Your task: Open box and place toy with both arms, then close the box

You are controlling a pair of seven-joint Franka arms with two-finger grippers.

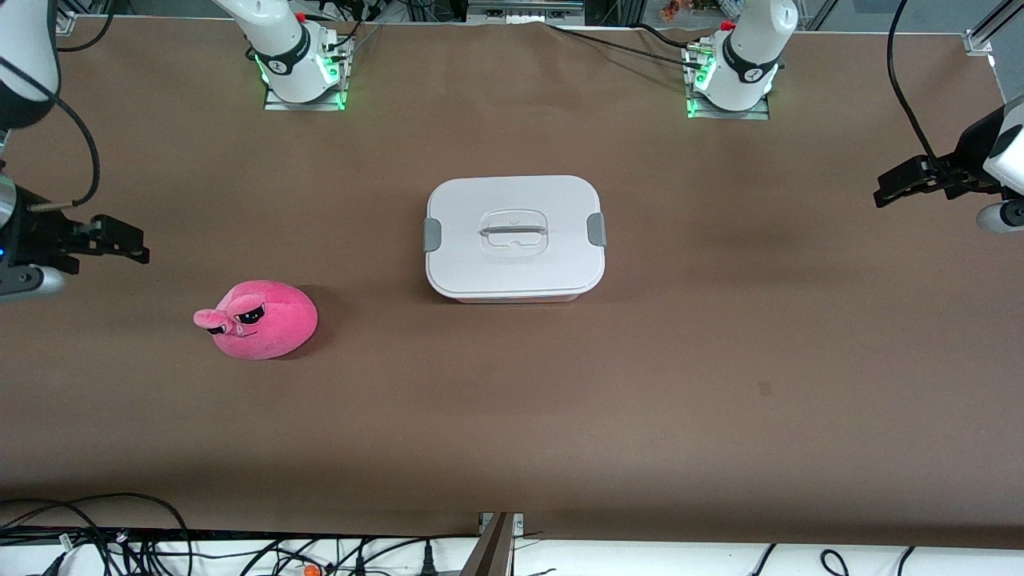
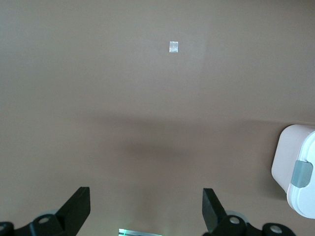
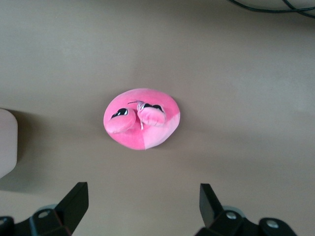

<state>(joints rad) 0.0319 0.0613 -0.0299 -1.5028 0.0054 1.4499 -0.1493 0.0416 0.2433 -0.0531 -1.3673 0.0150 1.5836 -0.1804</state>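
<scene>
Left end effector (image 1: pixel 880 194) wide open, empty, over the tabletop (image 1: pixel 720 360) edge at its arm's end, right end effector (image 1: pixel 142 246) likewise, box (image 1: pixel 514 238) closed at centre, toy (image 1: pixel 260 318) toward the right arm's end.

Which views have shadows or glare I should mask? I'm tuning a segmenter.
Front view: soft shadow beside the toy and under the box, no harsh glare. Left wrist view: a faint dark smear on the table. Right wrist view: even light on the toy.

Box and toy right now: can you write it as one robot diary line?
box: lid on, mid-table | toy: on table, toward right arm's end | left gripper: open, empty | right gripper: open, empty
</scene>
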